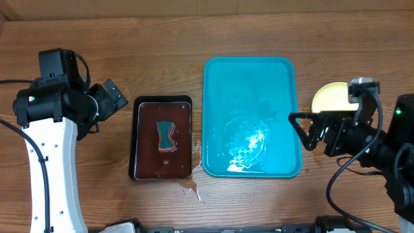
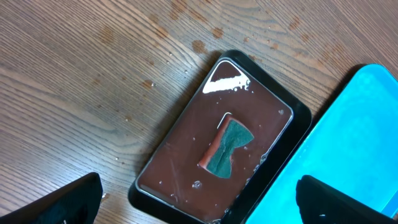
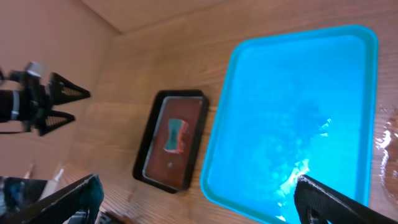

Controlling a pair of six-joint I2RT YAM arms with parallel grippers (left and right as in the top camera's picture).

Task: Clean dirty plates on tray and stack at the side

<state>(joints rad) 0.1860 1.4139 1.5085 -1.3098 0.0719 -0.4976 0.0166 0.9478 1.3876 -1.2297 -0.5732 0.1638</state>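
Note:
The turquoise tray [image 1: 251, 77] lies at the table's middle right, wet, with no plate on it; it also shows in the left wrist view [image 2: 367, 124] and the right wrist view [image 3: 292, 124]. A pale yellow-green plate [image 1: 328, 97] lies on the table right of the tray, partly hidden by my right arm; whether others lie under it I cannot tell. My right gripper [image 1: 304, 129] is open and empty at the tray's right rim. My left gripper [image 1: 107, 103] is open and empty, left of the black tray.
A small black tray [image 1: 162, 139] of dark liquid holds a green-and-orange sponge [image 1: 167, 136], seen too in the left wrist view [image 2: 227, 148]. Liquid is spilled on the wood [image 1: 191, 188] in front of it. My left gripper [image 3: 37, 99] shows at the left in the right wrist view.

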